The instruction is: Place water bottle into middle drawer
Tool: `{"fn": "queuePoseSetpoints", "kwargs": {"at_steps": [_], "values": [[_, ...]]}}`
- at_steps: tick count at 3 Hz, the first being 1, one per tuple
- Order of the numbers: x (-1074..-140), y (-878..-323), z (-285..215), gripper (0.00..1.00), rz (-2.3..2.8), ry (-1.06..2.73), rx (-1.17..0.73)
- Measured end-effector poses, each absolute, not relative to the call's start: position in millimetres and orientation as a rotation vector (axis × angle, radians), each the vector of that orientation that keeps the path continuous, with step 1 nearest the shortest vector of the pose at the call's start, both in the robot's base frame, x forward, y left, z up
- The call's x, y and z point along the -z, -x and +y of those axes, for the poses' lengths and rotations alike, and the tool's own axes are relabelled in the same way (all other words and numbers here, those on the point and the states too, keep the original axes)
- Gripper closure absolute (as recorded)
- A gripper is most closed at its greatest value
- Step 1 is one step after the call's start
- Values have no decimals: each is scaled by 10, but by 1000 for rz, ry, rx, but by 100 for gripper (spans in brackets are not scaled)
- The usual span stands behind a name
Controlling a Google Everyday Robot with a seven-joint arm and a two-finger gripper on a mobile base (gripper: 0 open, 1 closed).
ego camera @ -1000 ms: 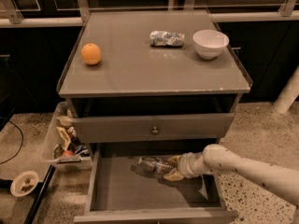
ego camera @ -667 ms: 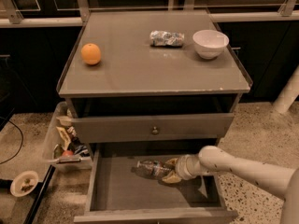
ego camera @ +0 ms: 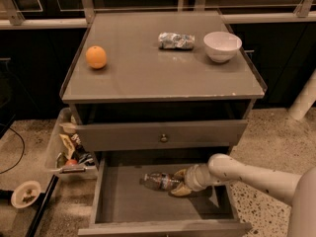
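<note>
The water bottle (ego camera: pixel 159 180) lies on its side low in the open middle drawer (ego camera: pixel 126 199), cap end to the left. My gripper (ego camera: pixel 179 182) reaches in from the right on a white arm (ego camera: pixel 247 174). Its tan fingers (ego camera: pixel 179 191) sit on either side of the bottle's right end, just starting to open. The bottle is at or just above the drawer's grey base; I cannot tell if it touches.
The closed drawer front with a round knob (ego camera: pixel 163 138) overhangs the open drawer. An orange (ego camera: pixel 96 57), a foil packet (ego camera: pixel 176 40) and a white bowl (ego camera: pixel 222 46) are on the cabinet top. A clear bin of clutter (ego camera: pixel 66 149) stands at left.
The gripper and bottle have moved slightly left and down inside the drawer. The grip on the bottle has begun to loosen.
</note>
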State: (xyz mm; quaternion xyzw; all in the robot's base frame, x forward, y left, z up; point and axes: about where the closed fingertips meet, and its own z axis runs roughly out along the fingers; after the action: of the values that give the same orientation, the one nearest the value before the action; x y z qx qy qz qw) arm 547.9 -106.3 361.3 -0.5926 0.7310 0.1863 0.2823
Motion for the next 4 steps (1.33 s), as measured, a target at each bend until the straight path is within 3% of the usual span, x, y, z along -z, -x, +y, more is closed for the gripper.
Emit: {"fn": "queuePoseSetpoints", "kwargs": {"at_steps": [4], "values": [[-3612,-5478,-1062,0,1958,1587,-499]]}}
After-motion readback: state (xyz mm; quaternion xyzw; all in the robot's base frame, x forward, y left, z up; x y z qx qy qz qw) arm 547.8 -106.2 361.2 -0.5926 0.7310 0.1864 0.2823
